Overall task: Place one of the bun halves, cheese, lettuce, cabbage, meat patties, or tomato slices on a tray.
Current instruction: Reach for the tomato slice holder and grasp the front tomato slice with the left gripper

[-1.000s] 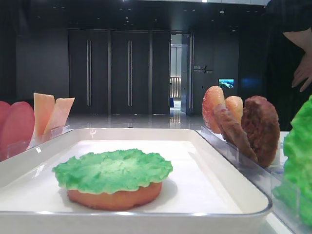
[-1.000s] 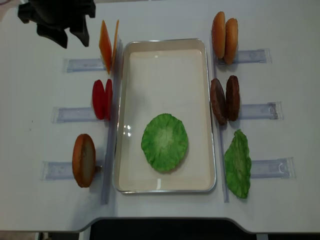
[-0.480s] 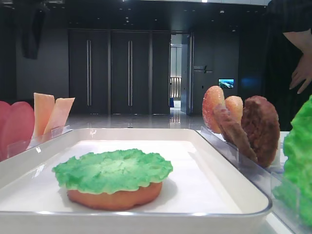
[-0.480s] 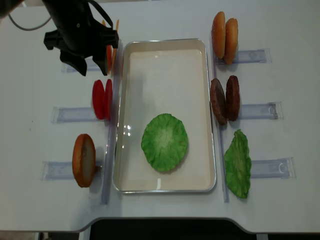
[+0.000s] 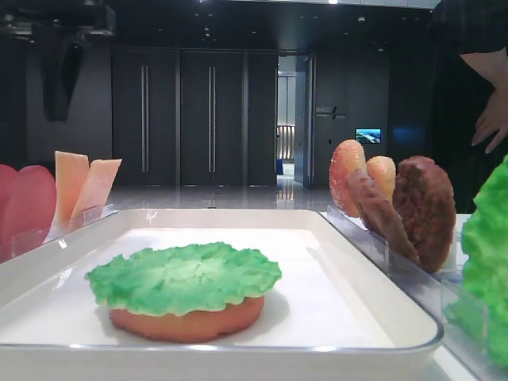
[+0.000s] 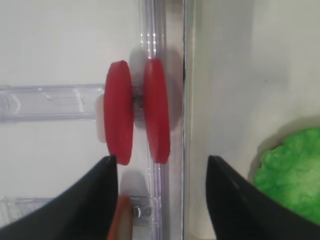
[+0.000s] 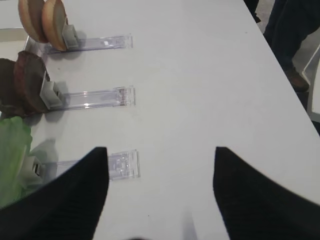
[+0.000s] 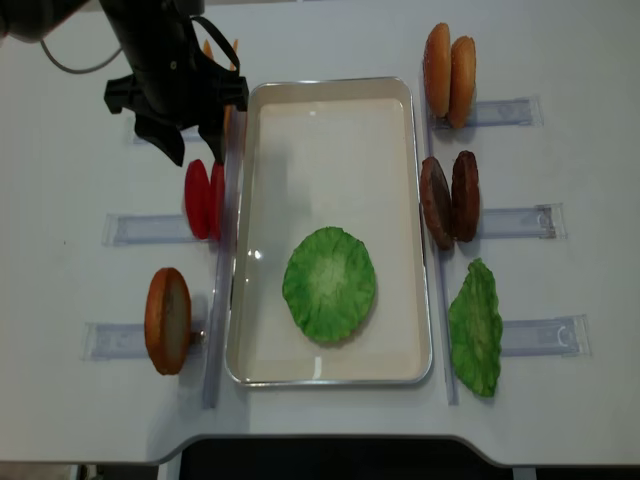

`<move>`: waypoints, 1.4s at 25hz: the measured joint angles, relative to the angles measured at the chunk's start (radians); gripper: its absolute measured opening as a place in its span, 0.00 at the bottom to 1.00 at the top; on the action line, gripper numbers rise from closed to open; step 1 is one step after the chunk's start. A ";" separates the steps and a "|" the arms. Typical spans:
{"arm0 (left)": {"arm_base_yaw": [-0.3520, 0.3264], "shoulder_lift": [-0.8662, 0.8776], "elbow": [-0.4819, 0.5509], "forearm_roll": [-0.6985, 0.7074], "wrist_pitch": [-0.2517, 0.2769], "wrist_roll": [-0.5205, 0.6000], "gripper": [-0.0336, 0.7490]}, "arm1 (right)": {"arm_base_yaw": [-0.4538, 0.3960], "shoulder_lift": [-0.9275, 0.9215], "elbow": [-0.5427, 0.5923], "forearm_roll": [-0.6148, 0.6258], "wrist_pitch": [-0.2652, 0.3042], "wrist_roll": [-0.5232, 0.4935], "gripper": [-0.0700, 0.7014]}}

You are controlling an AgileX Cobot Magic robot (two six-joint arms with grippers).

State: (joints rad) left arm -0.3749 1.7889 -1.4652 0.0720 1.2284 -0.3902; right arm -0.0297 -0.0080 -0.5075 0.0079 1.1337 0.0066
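Note:
Two red tomato slices (image 6: 119, 120) stand on edge in a clear holder left of the white tray (image 8: 330, 82). My left gripper (image 8: 195, 152) hangs open just behind them; in the left wrist view the left gripper (image 6: 160, 159) straddles their near edges without touching. A lettuce leaf (image 8: 329, 284) lies on a bun half (image 5: 186, 321) inside the tray. The cheese (image 5: 83, 186) stands behind the tomatoes, mostly hidden by the arm from above. My right gripper (image 7: 161, 150) is open over bare table, holding nothing.
Right of the tray, clear holders carry two bun halves (image 8: 449, 61), two meat patties (image 8: 450, 197) and a lettuce leaf (image 8: 475, 327). One bun half (image 8: 167, 320) stands at the front left. A person (image 5: 484, 95) stands at the far right.
The left arm has come from the table's far left corner toward the tray, over the cheese, to the tomato slices. Its jaws stayed open. Nothing else moved.

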 joint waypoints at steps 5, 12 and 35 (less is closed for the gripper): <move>0.000 0.009 0.000 0.000 -0.003 -0.002 0.60 | 0.000 0.000 0.000 0.000 0.000 0.000 0.65; 0.000 0.052 0.000 0.000 -0.007 -0.005 0.60 | 0.000 0.000 0.000 0.000 0.000 0.000 0.65; 0.000 0.149 0.000 -0.023 -0.072 -0.007 0.60 | 0.000 0.000 0.000 0.000 0.000 0.000 0.65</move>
State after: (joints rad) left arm -0.3749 1.9375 -1.4652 0.0494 1.1568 -0.3977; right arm -0.0297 -0.0080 -0.5075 0.0079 1.1337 0.0066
